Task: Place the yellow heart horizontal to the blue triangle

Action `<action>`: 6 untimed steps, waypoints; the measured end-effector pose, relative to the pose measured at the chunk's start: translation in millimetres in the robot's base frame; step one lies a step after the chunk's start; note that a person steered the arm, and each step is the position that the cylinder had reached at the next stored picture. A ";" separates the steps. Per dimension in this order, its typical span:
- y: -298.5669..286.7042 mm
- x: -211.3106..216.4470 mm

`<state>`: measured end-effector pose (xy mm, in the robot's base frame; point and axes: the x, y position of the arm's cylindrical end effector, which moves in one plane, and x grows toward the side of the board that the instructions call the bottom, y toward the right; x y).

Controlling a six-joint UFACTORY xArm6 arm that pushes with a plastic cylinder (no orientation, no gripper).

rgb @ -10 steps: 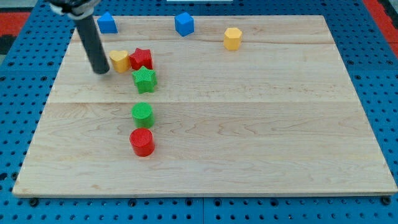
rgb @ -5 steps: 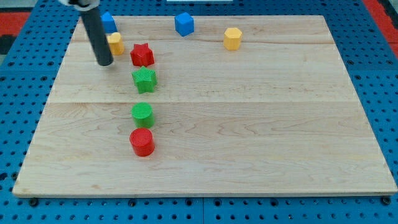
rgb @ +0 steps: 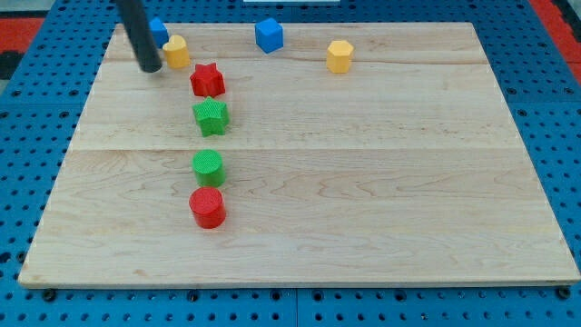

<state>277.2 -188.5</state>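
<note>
The yellow heart (rgb: 177, 52) lies near the board's top left, just right of and slightly below the blue triangle (rgb: 159, 30), which the rod partly hides. My tip (rgb: 151, 67) rests on the board just left of and below the yellow heart, close to it. The rod rises toward the view's top left and crosses the blue triangle's left side.
A red star (rgb: 208, 80), a green star (rgb: 211, 116), a green cylinder (rgb: 208, 166) and a red cylinder (rgb: 207, 207) form a column below the heart. A blue cube (rgb: 269, 34) and a yellow hexagon (rgb: 339, 55) sit along the top edge.
The yellow heart has slid up and away from the red star, toward the blue triangle. My tip has moved up the board's left side with it.
</note>
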 end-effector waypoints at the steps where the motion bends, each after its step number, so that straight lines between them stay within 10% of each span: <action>1: 34.3 -26.1; 6: 292.7 9.3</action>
